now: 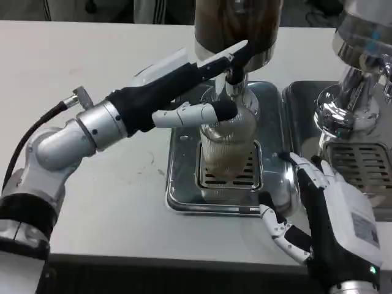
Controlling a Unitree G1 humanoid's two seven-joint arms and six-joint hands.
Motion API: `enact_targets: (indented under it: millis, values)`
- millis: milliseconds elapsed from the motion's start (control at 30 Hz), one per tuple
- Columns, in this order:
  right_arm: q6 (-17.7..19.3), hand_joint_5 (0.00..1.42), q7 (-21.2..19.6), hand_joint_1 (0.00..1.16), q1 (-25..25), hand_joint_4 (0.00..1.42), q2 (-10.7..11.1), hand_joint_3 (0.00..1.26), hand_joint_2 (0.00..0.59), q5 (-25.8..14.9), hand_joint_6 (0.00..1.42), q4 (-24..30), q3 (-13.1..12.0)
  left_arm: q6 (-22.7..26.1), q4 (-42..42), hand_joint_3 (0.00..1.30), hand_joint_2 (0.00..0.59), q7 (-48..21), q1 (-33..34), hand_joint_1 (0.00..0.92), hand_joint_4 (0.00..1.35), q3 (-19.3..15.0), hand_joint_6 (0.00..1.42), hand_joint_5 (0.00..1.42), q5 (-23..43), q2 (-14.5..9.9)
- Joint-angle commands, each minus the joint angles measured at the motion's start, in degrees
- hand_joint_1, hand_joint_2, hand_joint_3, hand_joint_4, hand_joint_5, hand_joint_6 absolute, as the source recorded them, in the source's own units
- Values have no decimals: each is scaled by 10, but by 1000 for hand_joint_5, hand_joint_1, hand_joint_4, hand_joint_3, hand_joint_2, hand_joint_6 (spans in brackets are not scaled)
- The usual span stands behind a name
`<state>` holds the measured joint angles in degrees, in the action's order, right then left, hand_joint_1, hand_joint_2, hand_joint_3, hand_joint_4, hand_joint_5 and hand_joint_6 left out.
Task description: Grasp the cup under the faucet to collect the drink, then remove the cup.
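Observation:
A ribbed clear cup [226, 150] stands upright on the grate of the steel drip tray [179, 184], under the faucet [233, 76] of the dark drink dispenser [236, 24]. Brownish liquid shows inside the cup. My left hand [184, 86] reaches in from the left; its long fingers [229, 54] lie against the faucet's top, and its thumb [196, 113] stretches across the cup's rim, hiding it. It grips nothing. My right hand [331, 214] hovers with fingers spread by the tray's front right corner, apart from the cup.
A second steel tray [300, 116] and a chrome machine [355, 79] with its own grate [352, 162] stand at the right, close behind my right hand. Bare white table [92, 73] lies to the left, and its front edge runs just below the tray.

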<state>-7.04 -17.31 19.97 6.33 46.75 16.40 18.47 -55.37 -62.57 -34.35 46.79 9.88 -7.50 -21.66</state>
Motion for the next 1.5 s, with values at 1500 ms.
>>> enact_targets:
  millis: [1500]
  values:
    - [218,0,75,473,-70,0,-5,0,251,-293,0,-148,-71,-48,-6,37,79,131,18,0,0,94,40,24,-141,-36]
